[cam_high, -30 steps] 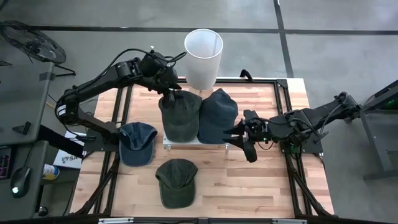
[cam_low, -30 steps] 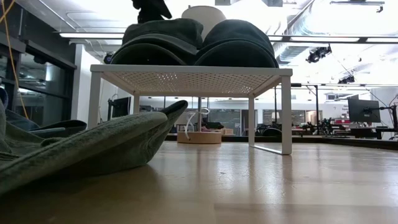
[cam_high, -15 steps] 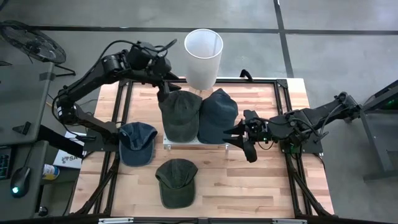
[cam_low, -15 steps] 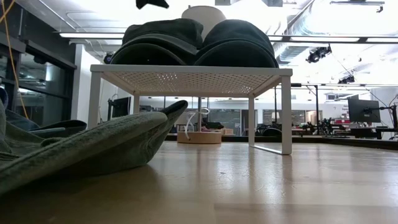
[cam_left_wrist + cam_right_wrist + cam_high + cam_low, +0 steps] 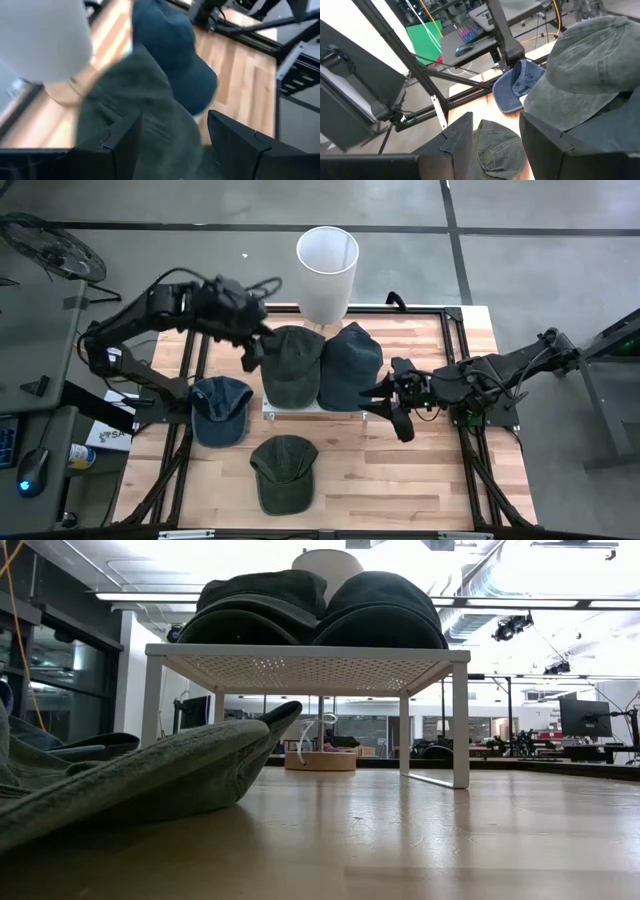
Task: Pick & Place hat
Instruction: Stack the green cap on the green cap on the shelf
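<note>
The left gripper (image 5: 251, 352), partly open and holding nothing, hangs just beside the green hat (image 5: 291, 366) resting next to a navy hat (image 5: 349, 366) on the white rack (image 5: 306, 665), while the right gripper (image 5: 392, 402), partly parted and empty, waits near the rack's other side above the counter (image 5: 400, 480).

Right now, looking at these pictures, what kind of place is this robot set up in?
Probably a robotics lab or workshop. Two arms are mounted at a wooden table on a metal frame, caps sit on a small white rack, and the room behind has monitors, workbenches, and exposed ceiling ducting.
</note>
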Tool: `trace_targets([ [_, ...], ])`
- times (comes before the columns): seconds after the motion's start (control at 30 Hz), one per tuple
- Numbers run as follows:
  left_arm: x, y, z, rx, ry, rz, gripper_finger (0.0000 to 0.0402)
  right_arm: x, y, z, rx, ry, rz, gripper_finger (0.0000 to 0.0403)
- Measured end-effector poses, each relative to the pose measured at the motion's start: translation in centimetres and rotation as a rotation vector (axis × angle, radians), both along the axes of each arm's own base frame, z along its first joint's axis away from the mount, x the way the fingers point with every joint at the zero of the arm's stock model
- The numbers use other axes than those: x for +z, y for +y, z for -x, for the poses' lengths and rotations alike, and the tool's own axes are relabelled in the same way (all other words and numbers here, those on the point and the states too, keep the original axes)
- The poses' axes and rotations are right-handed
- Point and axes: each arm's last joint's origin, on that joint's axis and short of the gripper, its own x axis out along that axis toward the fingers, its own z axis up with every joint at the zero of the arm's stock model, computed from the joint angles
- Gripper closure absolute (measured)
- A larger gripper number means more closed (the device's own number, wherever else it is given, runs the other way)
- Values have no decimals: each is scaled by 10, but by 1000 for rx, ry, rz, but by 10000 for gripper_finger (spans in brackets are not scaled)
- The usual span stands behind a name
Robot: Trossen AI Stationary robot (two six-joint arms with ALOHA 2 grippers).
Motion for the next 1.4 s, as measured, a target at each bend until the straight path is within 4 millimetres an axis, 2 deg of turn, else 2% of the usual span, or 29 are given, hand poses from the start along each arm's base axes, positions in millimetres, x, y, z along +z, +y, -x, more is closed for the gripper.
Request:
trace_targets([
  [0.57, -20, -118, 15, 226, 91, 237, 181, -3, 0, 1, 22, 30, 5, 249],
  [0.9, -66, -197, -8, 416, 198, 379, 181, -5, 0, 2, 22, 55, 15, 249],
  [1.1, -97, -235, -18, 528, 261, 423, 181, -8, 0, 3, 26, 89, 27, 249],
  [1.23, -114, -256, -16, 569, 320, 424, 181, -9, 0, 3, 33, 99, 28, 249],
  [1.4, -128, -269, -1, 654, 398, 366, 181, -10, 0, 3, 25, 104, 4, 249],
])
